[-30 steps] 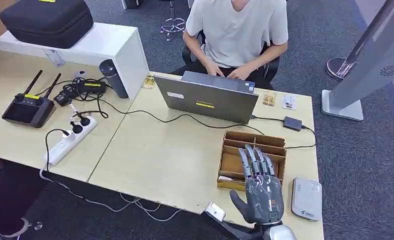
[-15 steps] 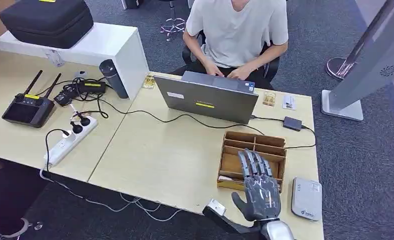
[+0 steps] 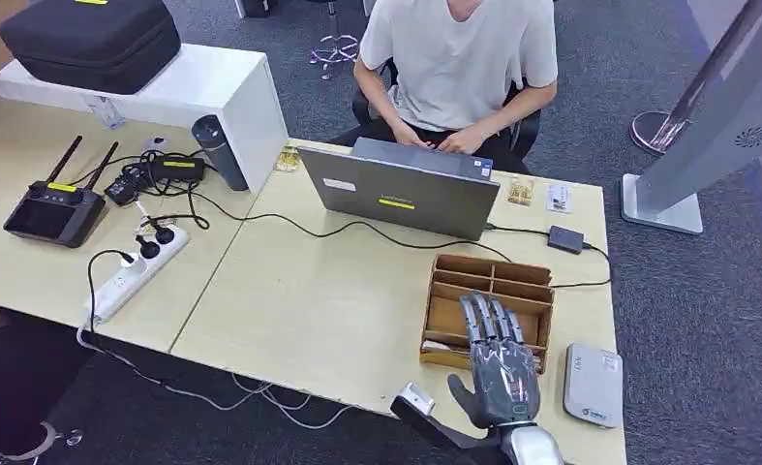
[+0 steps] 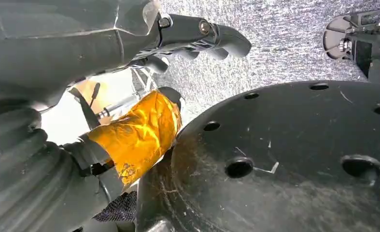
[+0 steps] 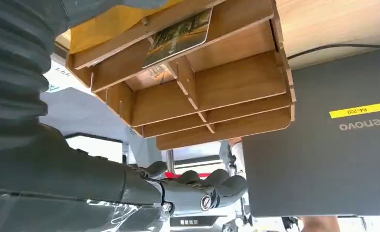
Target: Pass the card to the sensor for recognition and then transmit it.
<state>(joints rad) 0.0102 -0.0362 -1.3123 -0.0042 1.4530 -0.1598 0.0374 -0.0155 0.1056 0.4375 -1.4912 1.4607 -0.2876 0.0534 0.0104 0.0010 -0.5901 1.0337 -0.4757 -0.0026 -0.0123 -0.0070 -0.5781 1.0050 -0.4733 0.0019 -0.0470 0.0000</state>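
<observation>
The card (image 5: 178,36) is seen standing in a compartment of the wooden organizer (image 3: 491,308) on the tabletop (image 3: 328,310), probably stored there so it can be lifted out and carried to the grey sensor (image 3: 592,385) just beside the organizer. The right robot hand (image 3: 501,366) is held above the organizer, fingers extended and apart, grasping nothing. The left robot hand (image 4: 192,36) hangs low, fingers extended, nothing held.

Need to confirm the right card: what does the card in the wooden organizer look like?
The card has a dark green, yellowish printed picture, clearest in the right wrist view.
</observation>
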